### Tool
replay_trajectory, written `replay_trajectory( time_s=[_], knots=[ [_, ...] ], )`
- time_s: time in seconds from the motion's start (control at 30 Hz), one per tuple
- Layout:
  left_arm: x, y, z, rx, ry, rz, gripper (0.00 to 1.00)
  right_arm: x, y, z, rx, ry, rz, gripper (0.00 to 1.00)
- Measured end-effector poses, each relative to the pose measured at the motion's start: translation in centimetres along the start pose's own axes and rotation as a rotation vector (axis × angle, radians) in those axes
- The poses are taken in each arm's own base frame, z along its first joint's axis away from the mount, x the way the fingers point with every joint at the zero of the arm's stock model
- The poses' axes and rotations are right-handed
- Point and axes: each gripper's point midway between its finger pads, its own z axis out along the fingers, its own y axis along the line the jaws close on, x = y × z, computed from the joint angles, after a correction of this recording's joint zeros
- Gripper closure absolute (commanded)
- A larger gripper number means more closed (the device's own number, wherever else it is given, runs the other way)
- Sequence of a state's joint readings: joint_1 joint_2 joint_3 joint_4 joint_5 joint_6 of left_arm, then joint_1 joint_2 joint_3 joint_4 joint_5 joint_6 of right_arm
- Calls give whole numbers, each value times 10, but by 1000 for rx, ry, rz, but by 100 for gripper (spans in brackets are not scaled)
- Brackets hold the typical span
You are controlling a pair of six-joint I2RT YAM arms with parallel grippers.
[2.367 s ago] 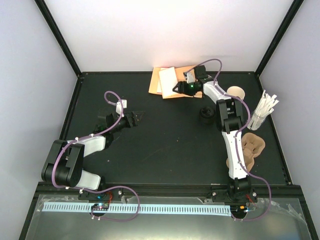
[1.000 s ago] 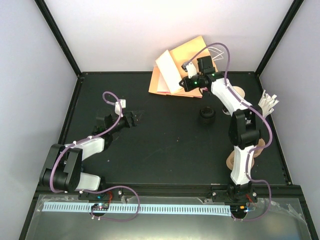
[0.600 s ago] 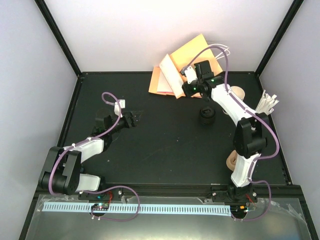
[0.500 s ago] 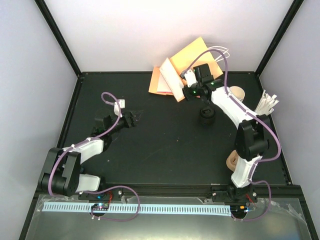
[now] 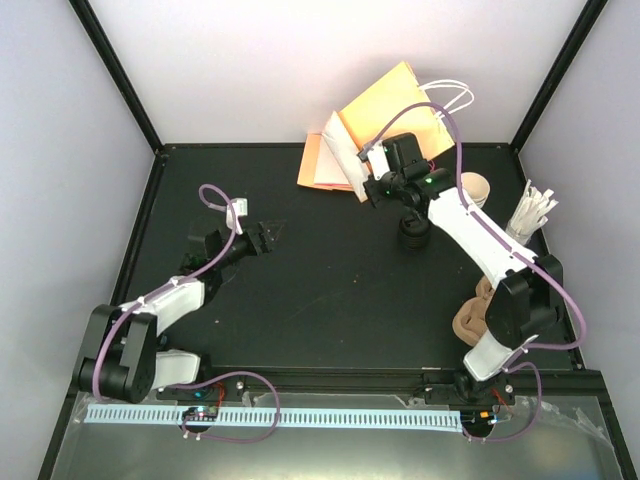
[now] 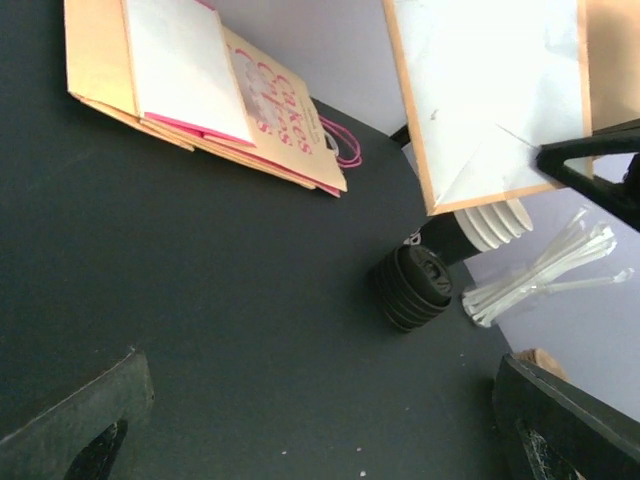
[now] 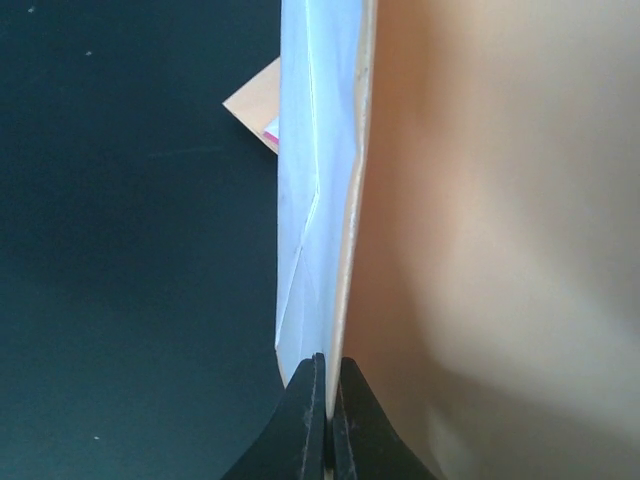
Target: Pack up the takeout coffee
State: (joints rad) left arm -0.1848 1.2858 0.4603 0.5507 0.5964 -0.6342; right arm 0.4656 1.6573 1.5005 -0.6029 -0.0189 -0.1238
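Well, the packing proper hasn't begun; what I'm watching looks like the bag being got ready. The right hand (image 7: 326, 375) is pinched tight on the folded bottom edge of an orange bag (image 5: 400, 100) and holds it up in the air over the far edge of the desk (image 5: 330, 300), white base towards us and handles pointing away at the back wall. More bags (image 5: 318, 170) lie flat in a pile just under it, by the far edge.

The left hand (image 5: 262, 238) is spread about as wide as it goes, with nothing in it, out over the left half of the desk and well apart from everything.

The cup (image 5: 475, 187) sits near the far right corner, its cream inside showing, partly behind the right arm. A round black lid (image 5: 413, 232), possibly a stack of them, rests close beside it, towards the middle. Neither is touched. Straws (image 5: 528, 215) stand at the right edge, and a pulp carrier (image 5: 470, 318) lies nearer us.

I'd say the next move calls for turning the bag upright on a bare patch of desk and spreading its mouth. The free left hand would have to come across to help, before the cup can go in.
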Motion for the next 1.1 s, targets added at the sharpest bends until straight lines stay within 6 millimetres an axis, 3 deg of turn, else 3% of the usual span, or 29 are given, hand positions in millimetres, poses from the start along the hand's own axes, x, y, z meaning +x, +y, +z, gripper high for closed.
replay_trajectory(
  time_s=[0.27, 0.57, 0.73, 0.97, 1.1],
  knots=[
    [-23, -31, -31, 0, -72, 23, 1, 6, 23, -14, 18, -9, -2, 99],
    [-41, -43, -75, -67, -188, -29, 1, 15, 70, -27, 0, -18, -88, 99],
    [-35, -52, -79, -30, -158, -52, 1, 23, 68, -33, 6, -43, -65, 99],
    [-19, -60, -82, 12, -85, -69, 1, 56, 77, -14, -18, 9, -62, 99],
    [-14, -69, -84, 54, -59, -92, 1, 79, 95, -4, -41, 50, -86, 99]
  ],
)
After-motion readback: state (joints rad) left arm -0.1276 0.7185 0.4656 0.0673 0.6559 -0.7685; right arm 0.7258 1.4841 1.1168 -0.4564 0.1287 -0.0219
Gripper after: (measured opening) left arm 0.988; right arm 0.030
